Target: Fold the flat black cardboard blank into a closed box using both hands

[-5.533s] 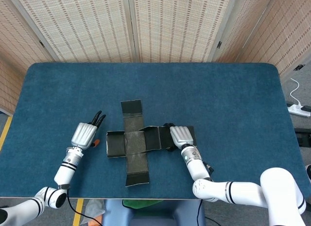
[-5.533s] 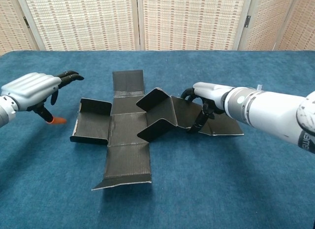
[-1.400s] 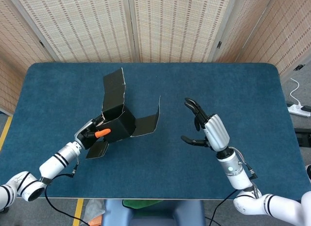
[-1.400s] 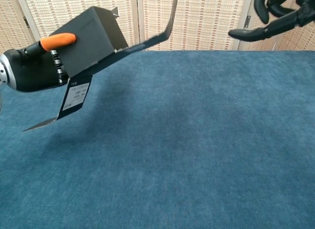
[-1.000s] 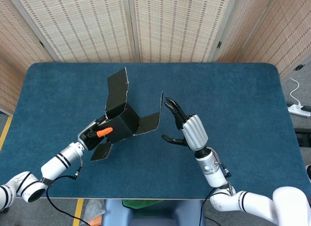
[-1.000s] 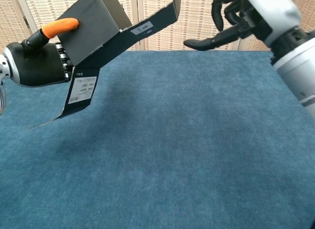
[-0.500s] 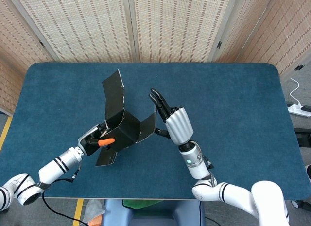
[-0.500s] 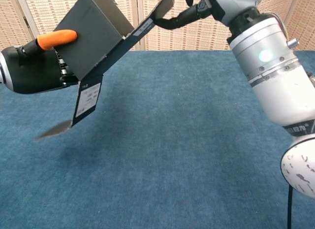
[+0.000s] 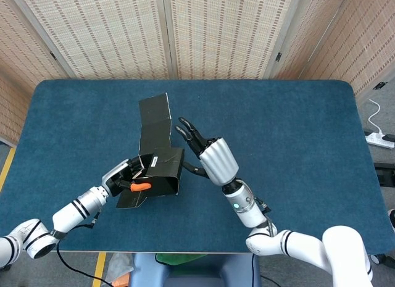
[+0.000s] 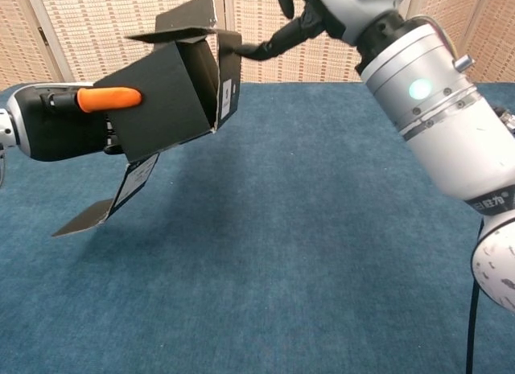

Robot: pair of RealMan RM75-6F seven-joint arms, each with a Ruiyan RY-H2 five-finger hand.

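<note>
The black cardboard blank is partly folded into a box and held above the blue table. My left hand grips its left side, with the orange thumb tip lying on the near wall. A long flap sticks out toward the far side, and another flap hangs below. My right hand is just right of the box with its fingers spread. Its thumb touches the folded-in side flap.
The blue felt table lies under both arms. My right forearm fills the right side of the chest view. Woven screens stand behind the table, and a power strip lies on the floor at right.
The blank was lifted off the table by my left hand. In the last second my right hand moved left and its thumb pushed the right side flap in against the box.
</note>
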